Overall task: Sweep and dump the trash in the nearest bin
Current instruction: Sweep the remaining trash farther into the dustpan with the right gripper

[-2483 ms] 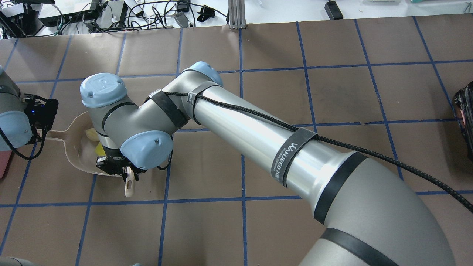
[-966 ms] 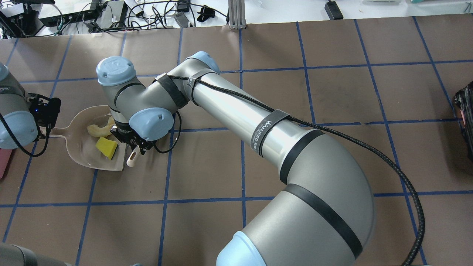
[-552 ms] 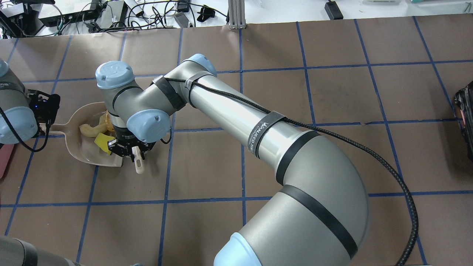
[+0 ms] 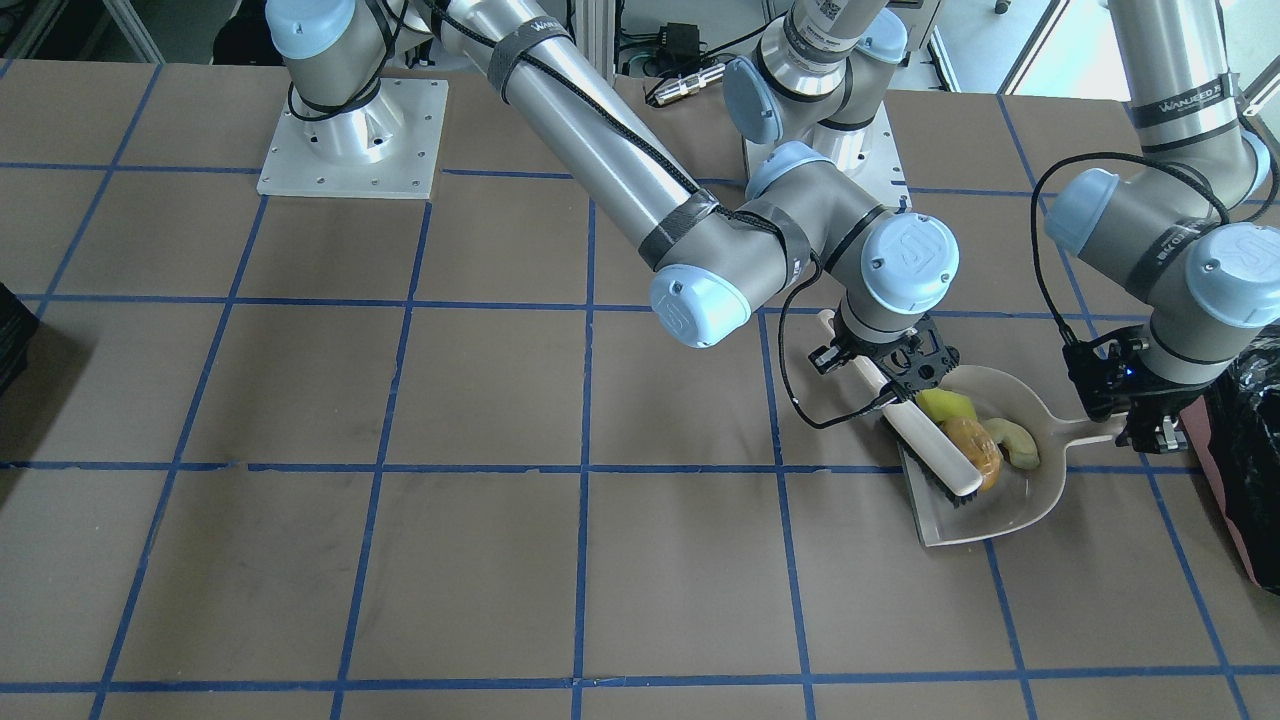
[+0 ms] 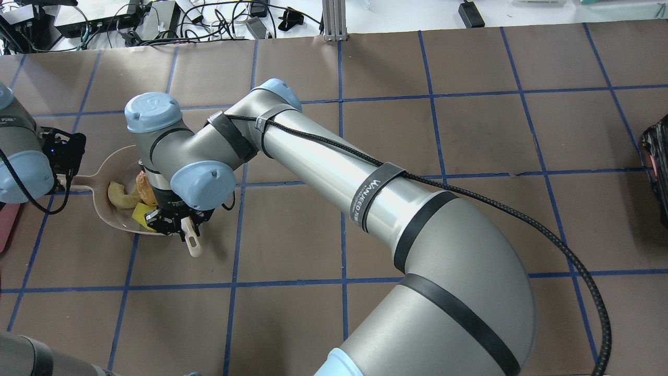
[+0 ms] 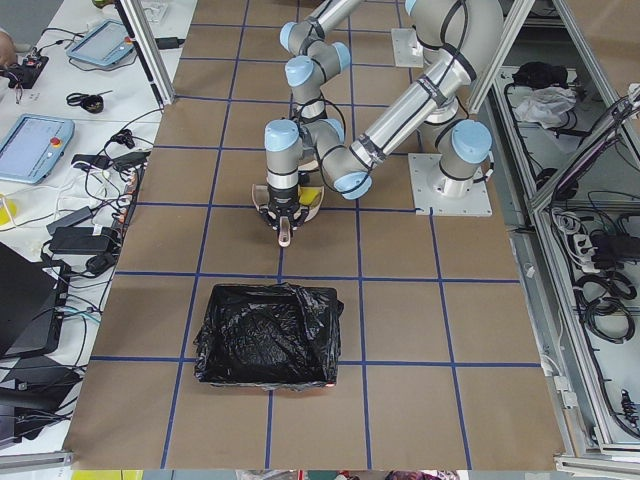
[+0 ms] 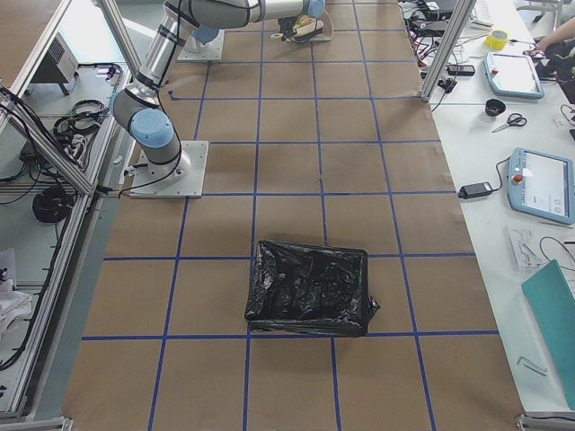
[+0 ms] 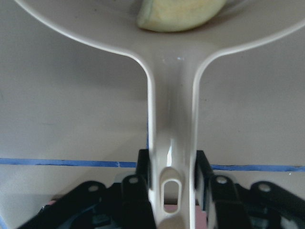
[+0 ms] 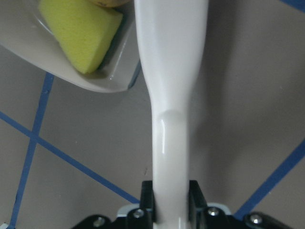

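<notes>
Sponge, cream and brown trash (image 4: pixel 972 445) lies in the beige plastic dustpan (image 4: pixel 1010 500) my left hand (image 4: pixel 1142 432) grips; my right hand (image 4: pixel 905 382) clamps the white-handled brush (image 4: pixel 935 450).

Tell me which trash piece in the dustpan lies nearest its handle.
The pale cream curved piece, at the handle end; the golden-brown lump and the yellow sponge chunk lie nearer the open lip of the dustpan.

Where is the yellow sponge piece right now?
In the front-facing view, the yellow-and-green sponge chunk lies on the right, inside the beige plastic dustpan, beside the golden-brown lump and the white brush.
</notes>
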